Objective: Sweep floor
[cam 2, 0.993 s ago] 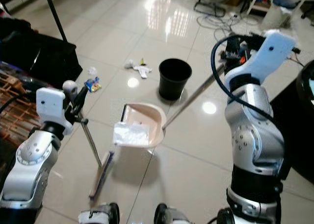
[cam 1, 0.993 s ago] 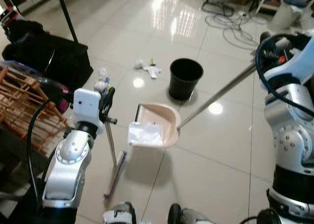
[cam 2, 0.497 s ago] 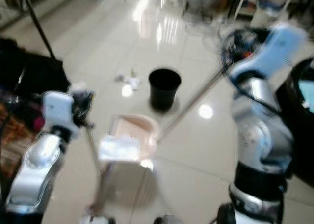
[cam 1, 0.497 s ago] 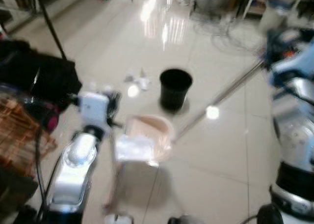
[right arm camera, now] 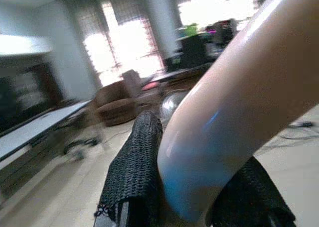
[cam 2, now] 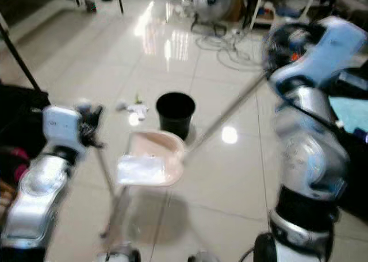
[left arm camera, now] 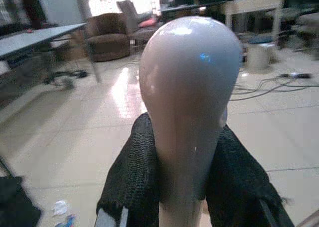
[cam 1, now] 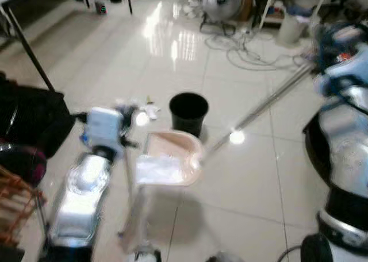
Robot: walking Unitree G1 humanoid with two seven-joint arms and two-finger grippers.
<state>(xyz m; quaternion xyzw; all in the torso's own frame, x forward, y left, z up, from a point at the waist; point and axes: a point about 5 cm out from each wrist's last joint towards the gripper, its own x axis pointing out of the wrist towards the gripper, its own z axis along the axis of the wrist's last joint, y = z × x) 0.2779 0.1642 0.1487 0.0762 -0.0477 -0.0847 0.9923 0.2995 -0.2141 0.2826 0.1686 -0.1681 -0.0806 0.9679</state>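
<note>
The broom point(cam 1: 127, 187) was gripped by the left gripper point(left arm camera: 187, 152), whose two black fingers point(left arm camera: 132, 172) were closed on either side of the handle's rounded grey top. From that grip the thin shaft ran almost straight down to the bristle head, which lay on the tiles near the robot's feet, on the left. The dustpan point(cam 1: 169, 158) was held by the right gripper point(right arm camera: 189, 187), its fingers closed round the upper end of the long metal handle point(cam 1: 270, 101). That handle slanted from the far right, high by the right arm, down and leftwards to the pink pan, which was held up off the floor with a crumpled clear wrapper point(cam 1: 158, 169) lying in it at its near edge. The pan's open mouth was turned to the left, so the broom head lay just beside and nearer than it. The black bin point(cam 1: 188, 114) stood just beyond the pan, and loose litter point(cam 1: 150, 110) lay on the tiles to the left of the bin, farther than the pan. The litter thus lay beyond both tools, on the left arm's side, and it was judged that the broom would have to be carried out past the pan to reach it. The head views were blurred, so finer detail could not be told.
</note>
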